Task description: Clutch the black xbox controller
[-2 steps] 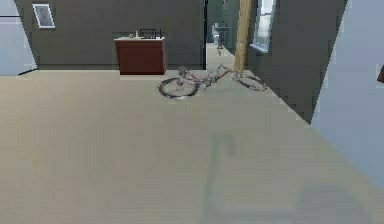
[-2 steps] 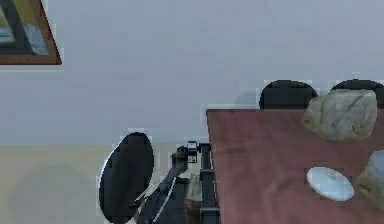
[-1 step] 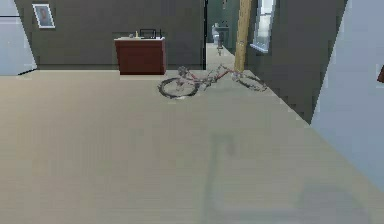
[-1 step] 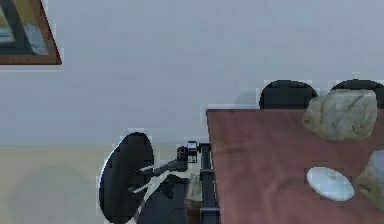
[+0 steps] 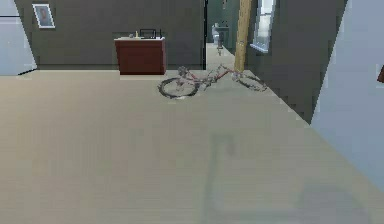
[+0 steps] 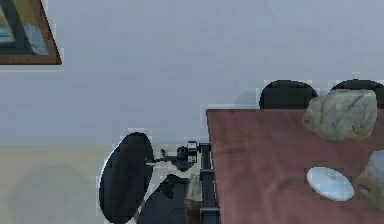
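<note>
In the arm side view, a reddish-brown table (image 6: 270, 150) with a smooth wood-like top fills the right side, and its near corner is square. Two rough, pale, rock-like lumps sit on it, one (image 6: 340, 112) toward the far edge and the other (image 6: 375, 180) at the view's right edge. A smooth white oval dish (image 6: 330, 183) lies just beside the second lump. Two dark rounded chair backs (image 6: 288, 95) (image 6: 358, 90) rise behind the table against a plain pale wall. A framed picture (image 6: 25, 35) with a brown border hangs at the upper left.

The arm (image 6: 205, 190), a dark square bar, stands along the table's left edge. The gripper (image 6: 158, 157) points left from it, with its thin fingers at the rim of a glossy black rounded shape (image 6: 128, 178). We cannot tell whether the gripper holds anything. We also cannot tell where the black xbox controller is, since no shape here reads clearly as one.

In the forward view, a matte beige floor (image 5: 120, 150) runs to dark grey walls. A boxy dark red cabinet (image 5: 140, 57) stands against the far wall with small items on top. Near it, to the right, a thin-framed bicycle (image 5: 210, 80) lies flat beside an upright wooden post (image 5: 243, 35).
</note>
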